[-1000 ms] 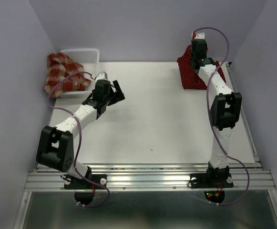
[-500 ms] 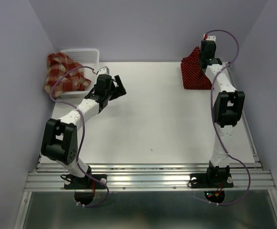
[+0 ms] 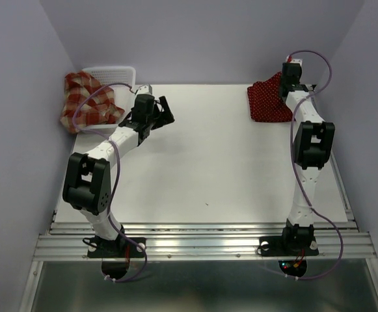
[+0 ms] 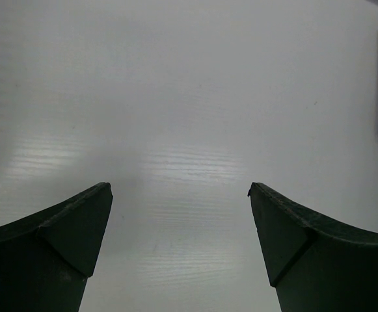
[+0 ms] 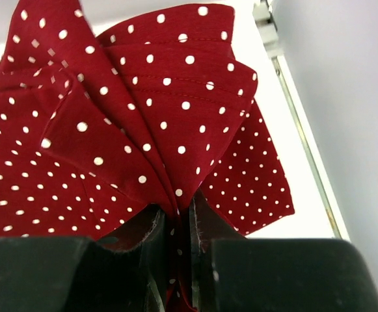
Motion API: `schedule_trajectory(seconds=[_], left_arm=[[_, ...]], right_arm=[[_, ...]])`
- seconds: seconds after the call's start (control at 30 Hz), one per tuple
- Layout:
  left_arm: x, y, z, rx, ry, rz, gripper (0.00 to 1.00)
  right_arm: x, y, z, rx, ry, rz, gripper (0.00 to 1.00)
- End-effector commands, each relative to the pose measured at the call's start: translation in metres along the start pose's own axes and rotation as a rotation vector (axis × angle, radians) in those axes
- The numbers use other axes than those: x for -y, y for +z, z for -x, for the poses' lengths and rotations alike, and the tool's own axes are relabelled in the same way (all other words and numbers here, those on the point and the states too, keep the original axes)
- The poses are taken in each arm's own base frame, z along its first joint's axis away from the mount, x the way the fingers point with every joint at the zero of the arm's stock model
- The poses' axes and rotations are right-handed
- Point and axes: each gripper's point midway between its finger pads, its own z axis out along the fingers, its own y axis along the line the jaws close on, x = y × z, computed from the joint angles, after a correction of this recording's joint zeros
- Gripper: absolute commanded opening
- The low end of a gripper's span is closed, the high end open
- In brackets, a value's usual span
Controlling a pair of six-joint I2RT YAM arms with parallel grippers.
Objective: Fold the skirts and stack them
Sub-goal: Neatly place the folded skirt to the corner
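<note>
the right gripper [image 5: 179, 224] is seen pinched on a gathered fold of the dotted red cloth [image 5: 143, 110], its two fingers pressed close with only the cloth between them. the fold is lifted into a peak above the rest of the cloth, which is spread on the far right corner of the table [image 3: 208, 162], near the metal rail [image 5: 302, 143] at the table's right edge. several pleated layers are shown fanning out from the pinch in the right wrist view; whether one skirt or two are in that heap cannot be told. the left gripper [image 4: 179, 192] is held spread wide with nothing between its fingers, and only bare table surface is seen below it. in the top view it is placed over the far left part of the table, just beside the white basket [image 3: 114, 70], with its fingers pointed toward the right. a thin strip of the dotted cloth is caught at the right edge of the left wrist view, well apart from the spread fingers. the plaid skirt [image 3: 88, 104] is bunched over the left part of the basket at the far left corner, well apart from the dotted cloth, and is touched by neither gripper.
</note>
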Motion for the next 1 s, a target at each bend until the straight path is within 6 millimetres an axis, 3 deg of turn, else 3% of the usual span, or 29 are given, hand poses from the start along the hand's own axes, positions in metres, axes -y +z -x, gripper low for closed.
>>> schedule_trajectory(seconds=[0.0, 0.33, 0.37, 0.5, 0.63, 0.8, 0.97], left_arm=[[0.015, 0.001, 0.033, 0.068, 0.025, -0.042, 0.99], [0.029, 0.010, 0.050, 0.011, 0.053, -0.135, 0.99], [0.028, 0.014, 0.042, -0.032, 0.060, -0.146, 0.99], [0.029, 0.021, 0.044, -0.079, 0.089, -0.171, 0.99], [0.021, 0.014, 0.051, -0.048, 0.071, -0.186, 0.99], [0.019, 0.011, 0.054, -0.040, 0.069, -0.184, 0.99], [0.018, 0.010, 0.055, -0.037, 0.072, -0.178, 0.99]], right_arm=[[0.008, 0.006, 0.028, 0.076, 0.062, -0.008, 0.02], [0.017, 0.040, 0.007, 0.057, 0.003, -0.110, 0.06], [0.020, 0.043, 0.003, 0.054, -0.005, -0.134, 0.08], [0.026, 0.047, 0.011, 0.104, -0.023, -0.172, 0.08], [0.029, 0.052, 0.023, 0.162, -0.002, -0.173, 0.09], [0.020, 0.060, 0.018, 0.163, -0.006, -0.139, 0.09], [0.023, 0.071, 0.003, 0.140, -0.013, -0.152, 0.20]])
